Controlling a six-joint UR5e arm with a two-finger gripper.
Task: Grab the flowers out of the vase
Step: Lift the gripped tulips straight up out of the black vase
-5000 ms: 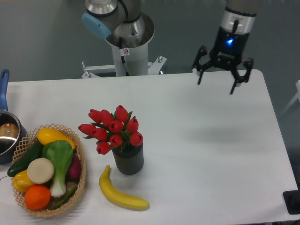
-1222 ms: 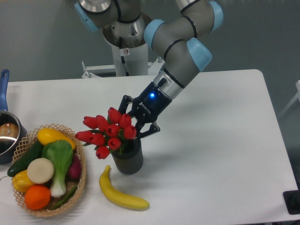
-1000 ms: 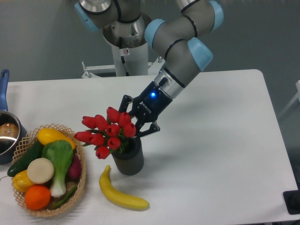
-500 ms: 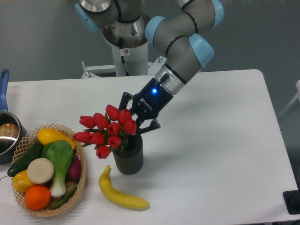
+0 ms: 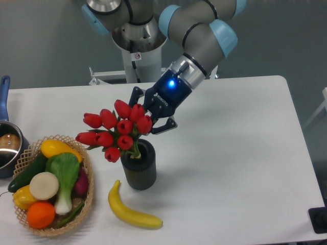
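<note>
Your gripper sits right behind the bunch, coming in from the upper right at a slant, and reads as clamped on the flowers just under the heads; the buds hide the contact, so that's a judgement from how the bunch hangs off the fingers. You've got the grab high on the stems, which makes sense: the heads are too soft to pinch and the lower stems are down inside the vase. The bunch is tipped left, buds fanning out over the gap toward the basket, while a short run of green stem shows above the vase rim, so the lower ends look still inside the opening. Call it mid-extraction, not clear yet. The vase stands upright on the table, with the banana lying just in front of it. Because the pull is slanted, watch for stems dragging on the rim and tipping the vase toward the banana or basket. Next move wants a mostly vertical lift until the stem ends are clear. The pot at the far left edge is well apart and not a factor.
</note>
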